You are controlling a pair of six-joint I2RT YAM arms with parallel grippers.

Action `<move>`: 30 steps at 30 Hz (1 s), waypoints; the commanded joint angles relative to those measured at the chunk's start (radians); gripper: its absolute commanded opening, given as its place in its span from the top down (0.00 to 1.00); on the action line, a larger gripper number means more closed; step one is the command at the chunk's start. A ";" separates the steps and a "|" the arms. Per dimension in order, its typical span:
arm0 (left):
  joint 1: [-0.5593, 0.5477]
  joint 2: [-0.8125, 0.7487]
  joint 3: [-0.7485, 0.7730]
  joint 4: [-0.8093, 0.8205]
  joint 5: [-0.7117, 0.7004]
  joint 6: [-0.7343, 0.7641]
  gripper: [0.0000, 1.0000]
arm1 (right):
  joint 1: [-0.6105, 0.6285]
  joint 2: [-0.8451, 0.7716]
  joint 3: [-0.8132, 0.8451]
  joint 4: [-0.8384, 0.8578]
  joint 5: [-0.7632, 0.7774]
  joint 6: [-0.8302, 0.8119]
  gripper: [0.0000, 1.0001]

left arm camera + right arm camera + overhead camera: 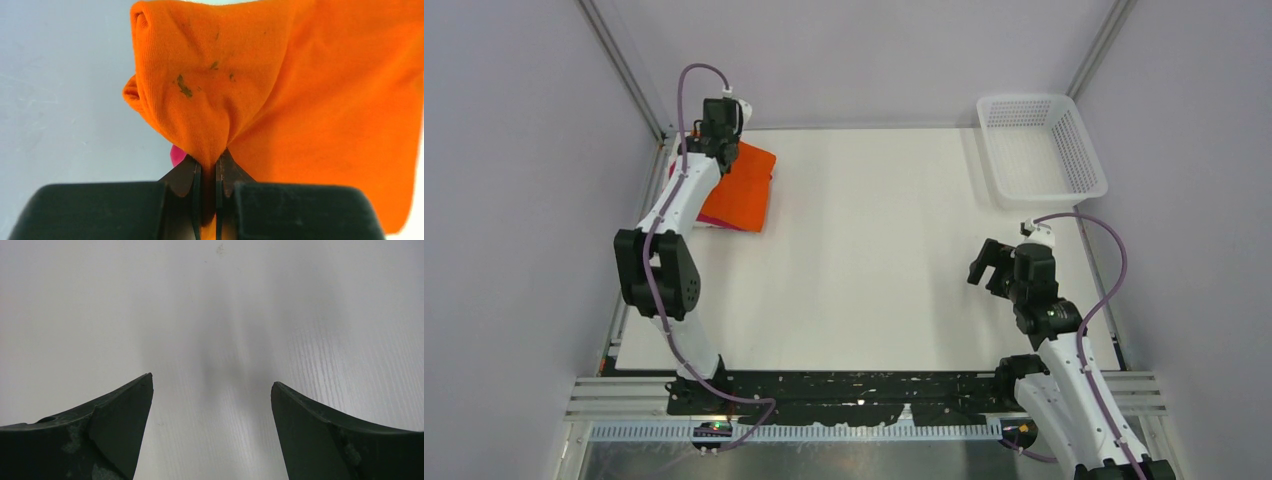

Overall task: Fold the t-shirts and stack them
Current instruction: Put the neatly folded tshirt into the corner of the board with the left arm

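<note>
Left tool [207,161], upper left of the top view: clenched on a bunched fold of the orange shirt [746,185], which lies over the pink shirt [176,155] on the counter [874,260]. Right tool [212,385], lower right: spread wide, released, over the counter.

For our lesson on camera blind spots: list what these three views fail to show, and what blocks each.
Pink t-shirt: top view, orange t-shirt covers all but an edge.
Orange t-shirt's left side: top view, under the left arm.
Orange t-shirt's outline: left wrist view, cut off top and right.
Number of stacked shirts: cannot tell.
</note>
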 commanded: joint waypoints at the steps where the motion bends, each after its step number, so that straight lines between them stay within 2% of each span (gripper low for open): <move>1: 0.061 0.082 0.100 0.004 0.022 -0.009 1.00 | -0.007 0.006 0.016 0.026 0.033 -0.006 0.05; 10: 0.128 0.171 0.176 -0.009 0.034 -0.014 1.00 | -0.007 0.014 0.021 0.017 0.075 -0.002 0.05; 19: 0.177 0.184 0.164 0.021 0.003 -0.007 1.00 | -0.007 0.032 0.028 0.012 0.084 -0.001 0.05; 24: 0.191 0.206 0.185 0.021 0.004 -0.064 1.00 | -0.008 0.045 0.032 0.016 0.068 -0.003 0.05; 25: 0.191 0.214 0.200 0.012 -0.005 -0.076 0.94 | -0.007 0.047 0.032 0.016 0.062 -0.003 0.04; 26: 0.192 0.225 0.215 0.003 -0.018 -0.088 0.71 | -0.008 0.049 0.032 0.017 0.061 -0.003 0.05; 27: 0.192 0.229 0.230 -0.003 -0.044 -0.103 0.37 | -0.008 0.050 0.032 0.017 0.058 -0.004 0.05; 28: 0.191 0.234 0.248 -0.005 -0.084 -0.114 0.18 | -0.007 0.052 0.033 0.016 0.059 -0.004 0.05; 29: 0.191 0.232 0.256 -0.004 -0.109 -0.125 0.09 | -0.009 0.055 0.034 0.016 0.058 -0.004 0.05; 30: 0.191 0.227 0.261 0.002 -0.129 -0.133 0.07 | -0.008 0.055 0.035 0.017 0.057 -0.004 0.05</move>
